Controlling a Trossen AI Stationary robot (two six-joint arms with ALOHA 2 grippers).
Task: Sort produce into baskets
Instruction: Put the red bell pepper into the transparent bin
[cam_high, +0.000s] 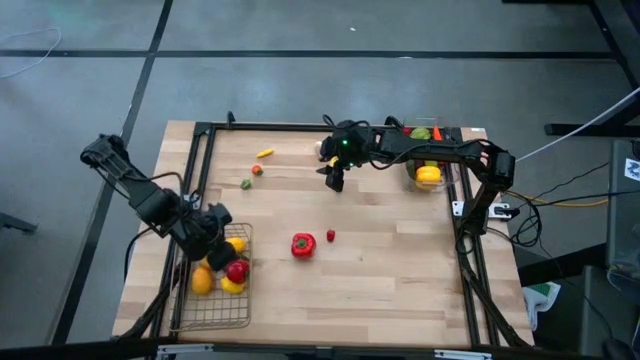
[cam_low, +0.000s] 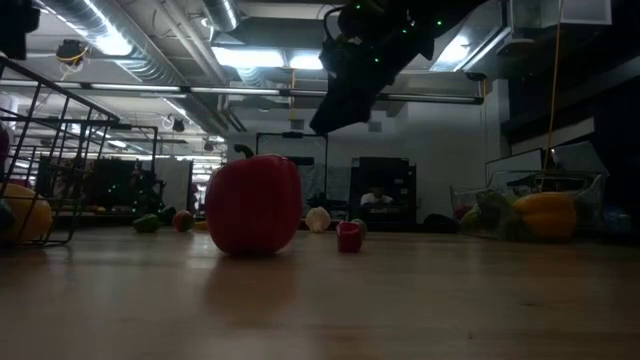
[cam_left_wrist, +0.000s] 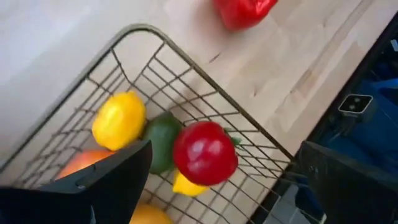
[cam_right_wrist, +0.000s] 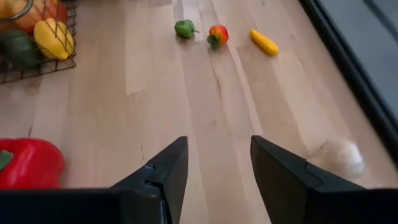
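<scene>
Left gripper (cam_left_wrist: 217, 186) hangs fingers spread wide, empty, over the wire basket (cam_high: 215, 310) of produce. Right gripper (cam_right_wrist: 217, 165), part-open and empty, hovers above the tabletop (cam_high: 380, 270); its wrist view reveals a pale, possibly garlic piece (cam_right_wrist: 336, 157) beside it.

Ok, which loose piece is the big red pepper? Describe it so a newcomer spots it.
Start at the wire basket near the left gripper. On the bare table beside it sits the red pepper, far bigger than the tiny red piece next to it.

A wooden desk (cam_high: 380, 280) bears a red pepper (cam_high: 303, 244) mid-surface, a wire basket (cam_high: 215, 300) near one corner, and a clear bin (cam_high: 428, 172) along the opposite edge.
</scene>
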